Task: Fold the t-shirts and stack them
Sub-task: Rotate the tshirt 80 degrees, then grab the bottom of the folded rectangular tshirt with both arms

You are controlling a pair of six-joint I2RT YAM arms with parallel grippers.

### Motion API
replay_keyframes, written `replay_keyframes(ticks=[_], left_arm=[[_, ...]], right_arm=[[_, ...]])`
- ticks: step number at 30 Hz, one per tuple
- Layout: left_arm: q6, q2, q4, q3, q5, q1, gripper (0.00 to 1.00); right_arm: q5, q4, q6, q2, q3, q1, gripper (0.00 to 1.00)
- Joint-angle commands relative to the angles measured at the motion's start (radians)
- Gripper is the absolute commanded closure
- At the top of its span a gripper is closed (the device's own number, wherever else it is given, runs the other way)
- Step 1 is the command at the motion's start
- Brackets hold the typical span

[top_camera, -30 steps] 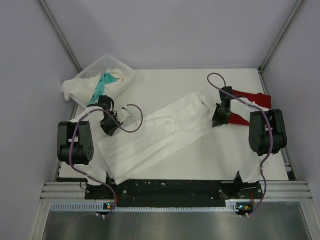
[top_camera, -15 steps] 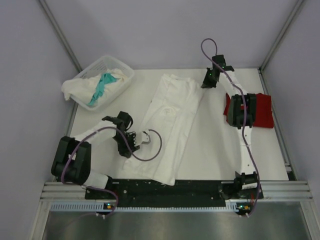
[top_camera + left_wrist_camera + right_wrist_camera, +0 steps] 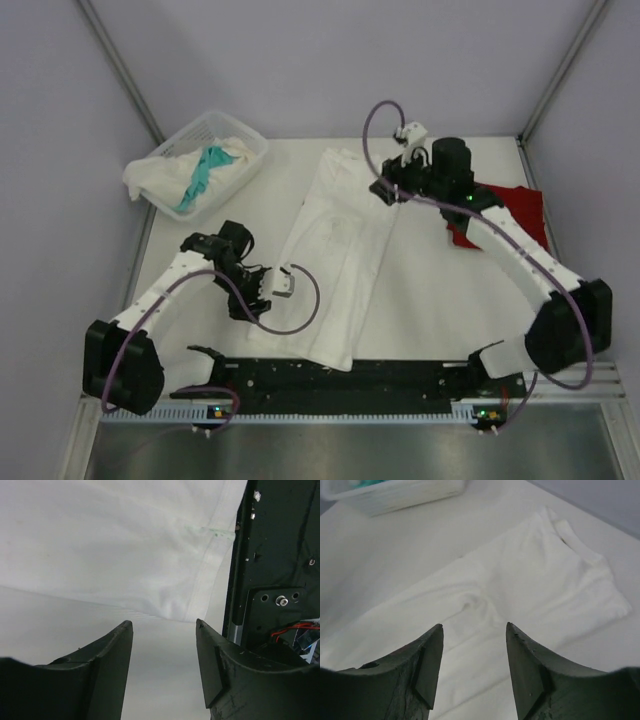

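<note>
left arm: folded at elbow, reaching inward | left gripper: fingers spread apart, empty, pointing down | right arm: stretched far forward, angled inward | right gripper: fingers spread apart, empty, tilted down

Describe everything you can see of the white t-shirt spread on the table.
The white t-shirt is soft cloth, laid flat on the table in a long narrow strip, slightly slanted. Its collar points to the far side. Its stitched hem reaches the black base rail. A small wrinkle puckers the middle. The left gripper and the right gripper are open, and neither holds it.
</note>
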Motion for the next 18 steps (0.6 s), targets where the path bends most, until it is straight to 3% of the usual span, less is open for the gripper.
replay_keyframes(ticks=[1, 3, 5, 12, 18], left_arm=[[0.211, -0.1, -0.082, -0.086, 0.058, 0.001, 0.41], [0.279, -0.138, -0.073, -0.139, 0.045, 0.001, 0.37], [0.337, -0.172, -0.067, -0.177, 0.038, 0.0, 0.37], [0.391, -0.241, 0.018, -0.277, 0.027, -0.023, 0.35], [0.368, -0.236, 0.097, -0.354, -0.073, -0.051, 0.35]], right_arm=[[-0.127, 0.255, -0.457, -0.293, -0.416, 0.243, 0.47], [-0.196, 0.2, -0.661, -0.382, -0.551, 0.369, 0.47], [-0.223, 0.151, -0.766, -0.445, -0.64, 0.491, 0.45], [0.05, 0.028, -0.786, -0.398, -0.696, 0.881, 0.44], [0.099, 0.01, -0.783, -0.294, -0.713, 1.016, 0.45]])
